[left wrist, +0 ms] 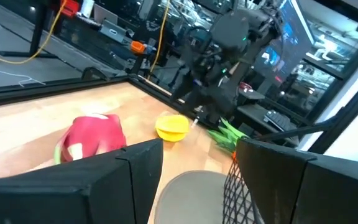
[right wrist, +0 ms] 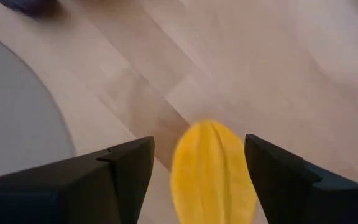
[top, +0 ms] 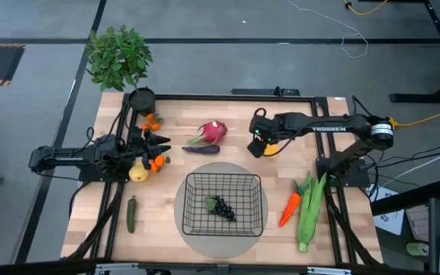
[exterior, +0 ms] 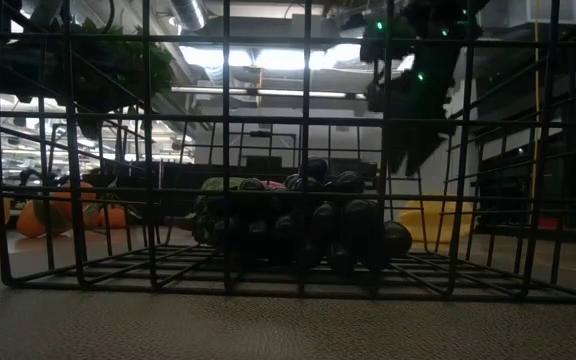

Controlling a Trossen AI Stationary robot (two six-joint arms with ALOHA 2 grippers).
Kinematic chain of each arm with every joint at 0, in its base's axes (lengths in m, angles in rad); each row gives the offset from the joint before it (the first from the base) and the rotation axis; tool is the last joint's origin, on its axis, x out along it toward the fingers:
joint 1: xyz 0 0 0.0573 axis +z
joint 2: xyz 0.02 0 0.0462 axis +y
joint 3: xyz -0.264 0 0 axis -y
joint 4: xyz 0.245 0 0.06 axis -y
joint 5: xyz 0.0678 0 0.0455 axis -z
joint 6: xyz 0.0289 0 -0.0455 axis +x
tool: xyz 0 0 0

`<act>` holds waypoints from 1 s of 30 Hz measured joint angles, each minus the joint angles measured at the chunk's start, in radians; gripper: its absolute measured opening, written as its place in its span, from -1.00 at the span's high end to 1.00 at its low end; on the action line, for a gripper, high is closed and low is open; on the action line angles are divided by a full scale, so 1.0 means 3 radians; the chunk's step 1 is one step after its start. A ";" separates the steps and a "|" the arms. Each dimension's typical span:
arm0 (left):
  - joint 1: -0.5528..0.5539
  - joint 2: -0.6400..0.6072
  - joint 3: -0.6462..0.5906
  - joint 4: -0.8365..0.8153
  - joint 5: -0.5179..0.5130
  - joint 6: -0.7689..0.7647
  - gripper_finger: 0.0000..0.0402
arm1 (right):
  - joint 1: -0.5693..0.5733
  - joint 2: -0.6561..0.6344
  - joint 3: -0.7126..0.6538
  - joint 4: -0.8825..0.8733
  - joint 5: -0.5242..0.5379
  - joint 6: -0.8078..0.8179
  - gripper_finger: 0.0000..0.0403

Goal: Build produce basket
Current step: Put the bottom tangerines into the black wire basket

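Observation:
The black wire basket point(top: 197, 221) stands on a grey round mat at the table's near middle, with dark grapes point(top: 221, 206) lying on its bottom; the grapes also show in the low view point(exterior: 308, 215). My right gripper point(top: 260, 145) is open and hangs over a yellow ridged fruit point(right wrist: 213, 171) that lies on the table. Its fingers stand on either side of the fruit, and a gap shows at one side. My left gripper point(top: 163, 145) is open and empty at the table's left, pointing toward the pink dragon fruit point(top: 213, 131) and the purple eggplant point(top: 202, 149).
A yellow pear-like fruit point(top: 138, 172) and orange pieces point(top: 156, 162) lie by my left gripper. A green cucumber point(top: 131, 215) lies near left. An orange carrot point(top: 289, 208) and a green husk point(top: 310, 210) lie right of the basket. A potted plant point(top: 118, 57) stands far left.

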 joint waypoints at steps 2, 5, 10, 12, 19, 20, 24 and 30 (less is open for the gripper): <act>0.0000 0.0000 0.0000 -0.0003 0.0154 0.0068 0.04 | 0.0027 0.0000 0.0147 -0.0047 -0.0028 -0.0055 -0.18; -0.0003 0.0003 0.0137 0.0051 0.0406 0.0013 0.06 | 0.0119 -0.0001 0.0398 -0.0195 -0.0120 -0.0164 -0.18; -0.0031 0.0107 0.1007 -0.0419 0.0568 -0.0004 0.12 | 0.0287 -0.0001 0.0828 -0.0629 -0.0156 -0.0382 -0.18; -0.0059 0.0285 0.1477 -0.1002 0.0530 0.0023 0.15 | 0.0345 -0.0001 0.0978 -0.0764 -0.0146 -0.0404 -0.18; -0.0104 0.1478 0.2919 -0.3464 -0.0151 -0.0509 0.20 | 0.0497 -0.0003 0.1253 -0.0988 -0.0147 -0.0461 -0.18; -0.0103 0.1654 0.3059 -0.3832 -0.0170 -0.0639 0.20 | 0.0512 -0.0003 0.1259 -0.1015 -0.0147 -0.0487 -0.18; -0.0103 0.2302 0.3291 -0.4906 -0.0169 -0.0945 0.20 | 0.0549 -0.0004 0.1253 -0.1125 -0.0146 -0.0483 -0.18; -0.0103 0.2953 0.3062 -0.5043 -0.0171 -0.0855 0.20 | 0.0571 -0.0003 0.1239 -0.1189 -0.0146 -0.0416 -0.18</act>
